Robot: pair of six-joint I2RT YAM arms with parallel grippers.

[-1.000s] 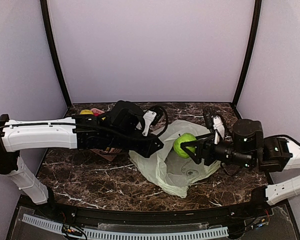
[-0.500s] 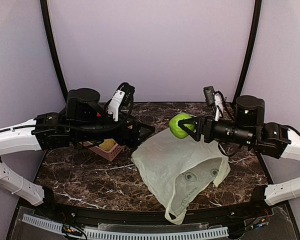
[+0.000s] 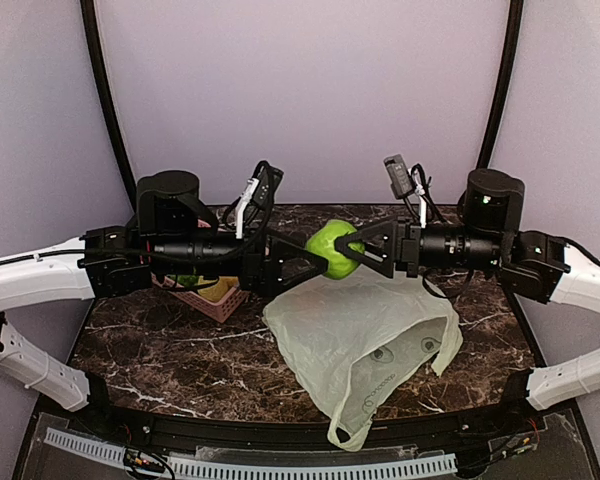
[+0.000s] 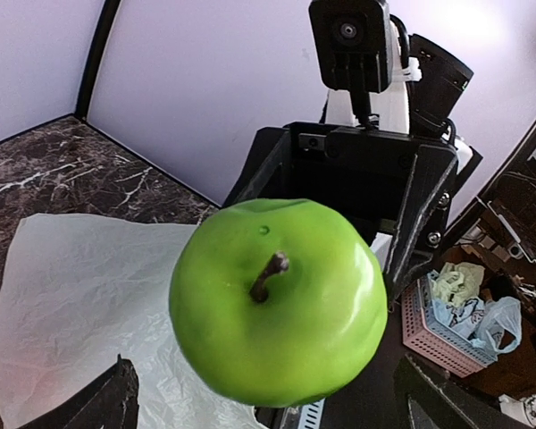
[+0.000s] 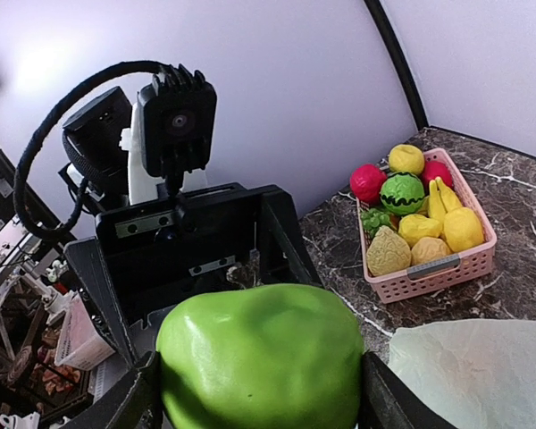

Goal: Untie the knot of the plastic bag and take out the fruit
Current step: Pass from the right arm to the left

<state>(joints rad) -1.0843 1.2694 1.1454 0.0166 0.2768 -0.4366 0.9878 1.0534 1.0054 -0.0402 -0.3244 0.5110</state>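
Observation:
The fruit in play is a green apple, held in the air between the two arms. My right gripper is shut on it, its fingers pressing both sides of the apple. My left gripper faces it from the left, wide open. Its fingertips flank the apple, whose stem points at the left wrist camera. The pale plastic bag lies slack on the table below. The knot does not show in any view.
A pink basket with several toy fruits, among them yellow bananas, stands on the marble table at the back left, partly under the left arm. Lilac walls close in the back and both sides.
My left gripper let go of the bag, opened and rose. My right gripper carried the apple up and to the left, out of the bag. The bag dropped slack onto the table.

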